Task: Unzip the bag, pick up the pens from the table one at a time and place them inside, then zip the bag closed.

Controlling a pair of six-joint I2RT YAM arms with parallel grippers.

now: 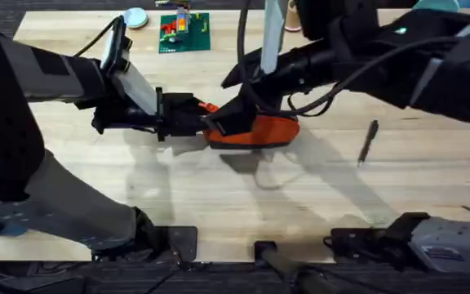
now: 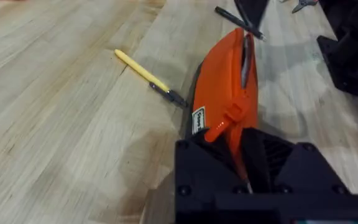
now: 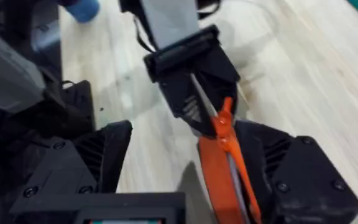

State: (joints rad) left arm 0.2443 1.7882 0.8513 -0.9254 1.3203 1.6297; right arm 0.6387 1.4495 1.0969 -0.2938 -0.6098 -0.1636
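We are unzipping: left gripper (image 1: 196, 116) jaws clench the long orange fabric pouch (image 1: 259, 131) at centre frame, right gripper (image 3: 229, 158) jaws hover open around its zipper end, needing a steady pull along the zip

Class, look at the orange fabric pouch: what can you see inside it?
Nothing inside the long orange fabric pouch can be seen. Its dark zipper shows a narrow slit, with the interior hidden. A yellow pen and a black pen lie outside on the pale wooden table.
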